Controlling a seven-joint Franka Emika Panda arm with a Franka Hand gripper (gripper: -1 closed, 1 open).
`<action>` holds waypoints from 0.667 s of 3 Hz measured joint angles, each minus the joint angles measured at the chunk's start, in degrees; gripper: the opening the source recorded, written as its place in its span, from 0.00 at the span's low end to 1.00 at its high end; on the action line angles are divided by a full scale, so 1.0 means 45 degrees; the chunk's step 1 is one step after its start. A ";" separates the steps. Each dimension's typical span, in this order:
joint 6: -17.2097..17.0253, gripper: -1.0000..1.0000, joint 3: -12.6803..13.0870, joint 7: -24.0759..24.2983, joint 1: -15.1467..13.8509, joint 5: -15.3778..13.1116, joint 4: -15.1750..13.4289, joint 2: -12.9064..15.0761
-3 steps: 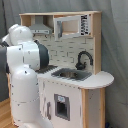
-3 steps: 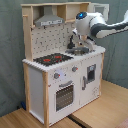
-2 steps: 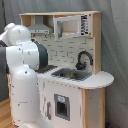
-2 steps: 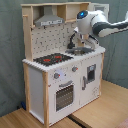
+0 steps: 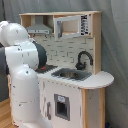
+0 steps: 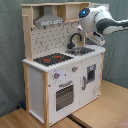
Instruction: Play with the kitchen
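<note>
The kitchen (image 5: 75, 95) (image 6: 55, 80) is a white and light-wood toy set, seen in both exterior views. It has a grey hood (image 6: 49, 21), a black-red hob (image 6: 50, 59), a black faucet (image 6: 75, 39) over a sink (image 6: 82, 50), and an oven door (image 6: 64, 96). In the second exterior view my white arm (image 6: 102, 20) reaches in from the right. Its dark gripper (image 6: 93, 37) hangs just above the sink, right of the faucet. In the first exterior view the arm's body (image 5: 22, 75) hides the hob and the gripper.
The kitchen stands on a wooden floor (image 6: 100, 112) before a grey curtain (image 6: 10, 50). An upper shelf with a microwave-like box (image 5: 70, 26) sits over the faucet (image 5: 83, 60) and sink (image 5: 72, 74). A rounded counter end (image 5: 102, 79) juts out at the first exterior view's right.
The arm's wrist has shifted slightly to the second exterior view's right and up, away from the sink. The kitchen itself has not moved.
</note>
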 joint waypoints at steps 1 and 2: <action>-0.1332 1.00 -0.0227 0.0028 0.0799 -0.0474 0.0361 -0.0002; -0.2583 1.00 -0.0375 0.0062 0.1487 -0.1004 0.0622 -0.0008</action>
